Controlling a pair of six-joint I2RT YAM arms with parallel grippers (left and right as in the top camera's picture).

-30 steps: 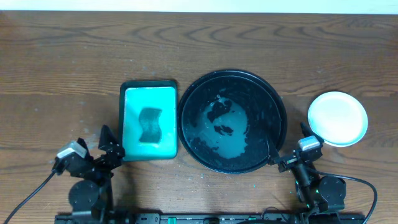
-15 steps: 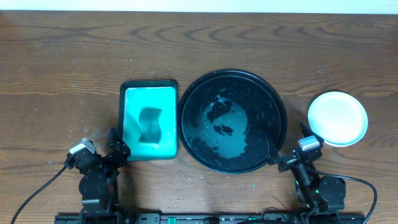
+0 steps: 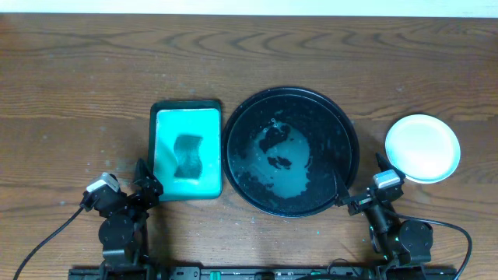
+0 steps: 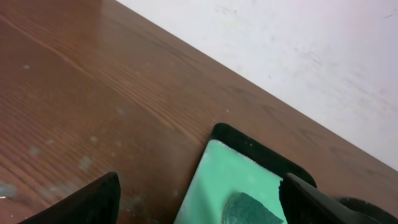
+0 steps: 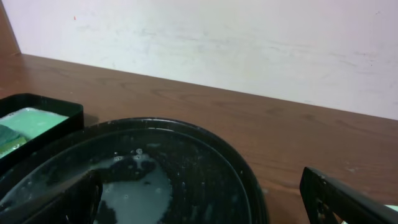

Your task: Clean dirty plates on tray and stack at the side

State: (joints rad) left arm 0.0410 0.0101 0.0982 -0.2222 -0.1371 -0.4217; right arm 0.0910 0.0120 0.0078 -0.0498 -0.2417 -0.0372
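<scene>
Left of tray [image 3: 330, 118], bin [image 3: 187, 104] holding sponge [image 3: 187, 155] — right of it, plates [image 3: 422, 148].

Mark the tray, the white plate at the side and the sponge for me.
tray [image 3: 333, 123], overhead view, bare black floor near its upper right rim.
plate [image 3: 422, 148], overhead view, centre of its white face.
sponge [image 3: 187, 155], overhead view, middle of its top.

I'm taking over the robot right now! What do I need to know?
Left gripper: open, empty, by the tub of green liquid; the sponge lies in the tub.
Right gripper: open, empty, at the tray's near edge.
Tray: no plates on it, only wet smears.
Plates: white, clean-looking, on the table right of the tray; the count can't be told from above.
Done: cleaning and stacking, it seems.
Left: probably nothing; check the stack.
</scene>
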